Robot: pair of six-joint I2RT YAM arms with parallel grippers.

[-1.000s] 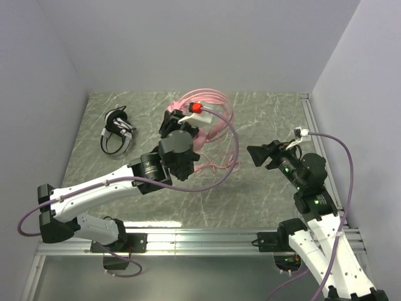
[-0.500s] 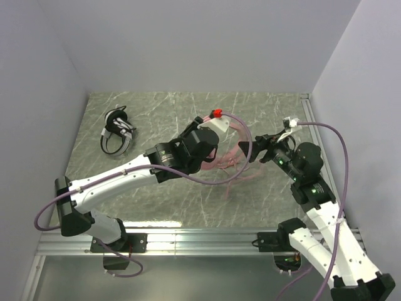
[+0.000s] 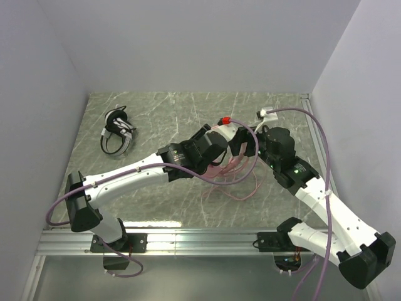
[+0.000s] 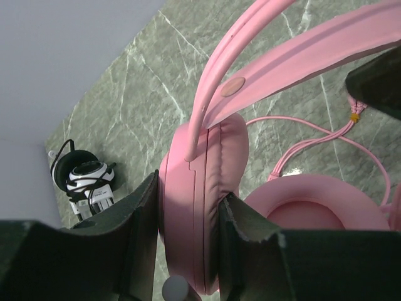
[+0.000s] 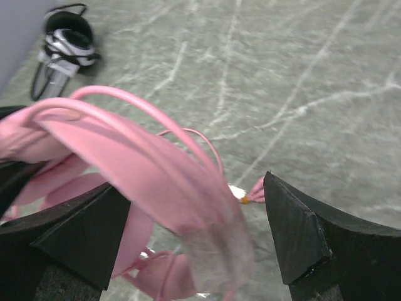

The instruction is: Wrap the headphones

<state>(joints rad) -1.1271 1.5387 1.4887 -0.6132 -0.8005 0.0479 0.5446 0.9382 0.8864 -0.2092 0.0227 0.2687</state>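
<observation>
- Pink padded over-ear headset (image 4: pixel 200 188): right of table centre, its pink cable trailing nearward.
- Left gripper (image 4: pixel 188 213): clamped on its ear cup.
- Right gripper (image 5: pixel 194 226): jaws spread wide, straddling the headband.
- Black-and-white headset (image 3: pixel 118 130): far left, near the wall edge, well apart.

Premises: a robotics laboratory test cell. Grounds: two white-and-black robot arms, the left arm (image 3: pixel 125 178) and the right arm (image 3: pixel 326 205), are bolted to an aluminium rail (image 3: pixel 207 241) along the near edge of a marble-patterned counter (image 3: pixel 163 210). Plain pale walls (image 3: pixel 188 44) box the counter in on three sides. Purple cables (image 3: pixel 294 110) run exposed along both arms. Articles present: a pink headset (image 4: pixel 200 207) and a black-and-white headset (image 3: pixel 118 130).
</observation>
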